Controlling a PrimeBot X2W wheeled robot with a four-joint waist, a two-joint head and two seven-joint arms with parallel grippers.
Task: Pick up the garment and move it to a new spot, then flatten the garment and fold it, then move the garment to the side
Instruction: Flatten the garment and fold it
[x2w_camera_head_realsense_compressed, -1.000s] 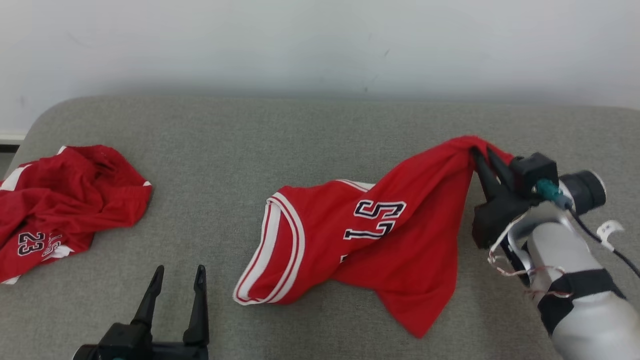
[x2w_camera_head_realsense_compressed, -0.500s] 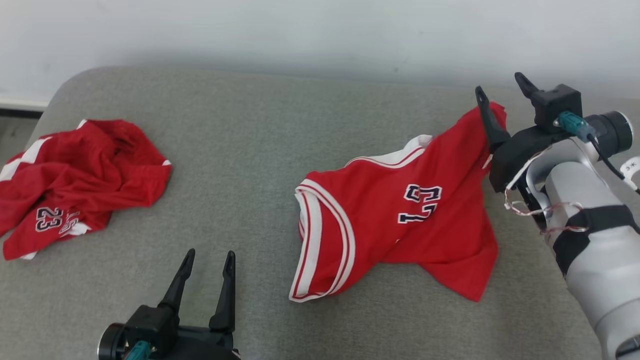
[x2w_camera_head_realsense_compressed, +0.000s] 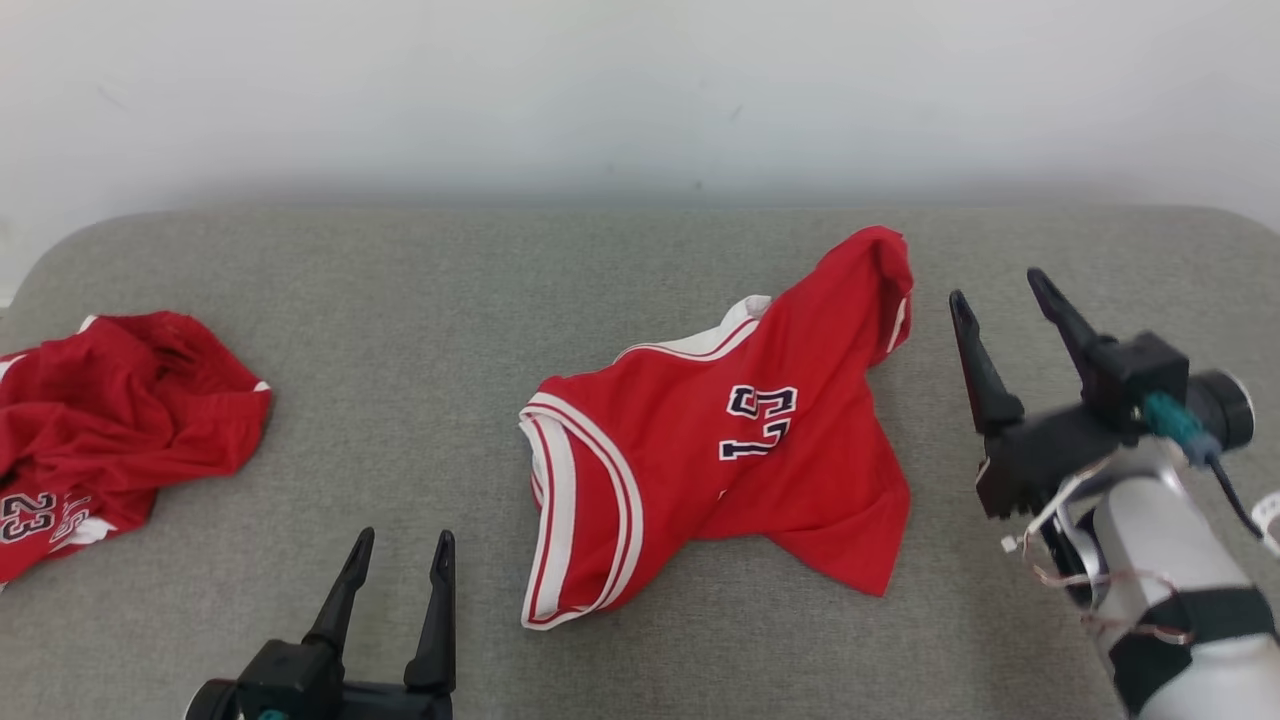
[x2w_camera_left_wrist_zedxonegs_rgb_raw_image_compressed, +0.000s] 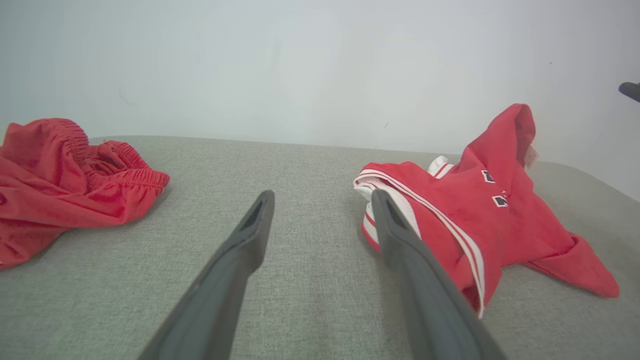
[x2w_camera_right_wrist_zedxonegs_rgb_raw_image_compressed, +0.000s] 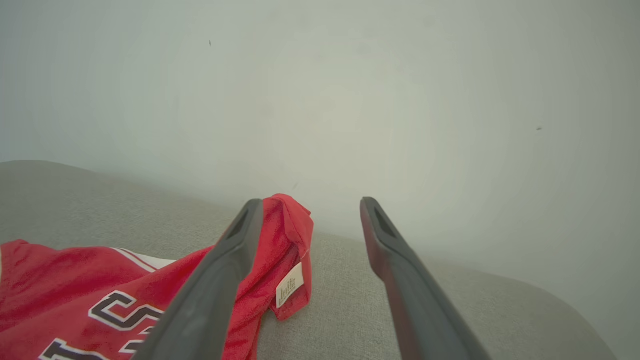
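Jersey (x2w_camera_head_realsense_compressed: 720, 440) looks light, limp, best pinched at striped edge (x2w_camera_head_realsense_compressed: 575, 520); left end effector (x2w_camera_head_realsense_compressed: 405, 537), right end effector (x2w_camera_head_realsense_compressed: 997, 285) gape empty.

Garment (x2w_camera_head_realsense_compressed: 700, 450) at centre of padded surface (x2w_camera_head_realsense_compressed: 400, 300), second garment (x2w_camera_head_realsense_compressed: 110, 420) far left, right gripper (x2w_camera_head_realsense_compressed: 996, 286) beside garment's right

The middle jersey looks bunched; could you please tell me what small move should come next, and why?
Probably move the open right end effector onto the peaked corner of the jersey, pinch and pull outward: the jersey lies crumpled, ungripped, not yet flat.
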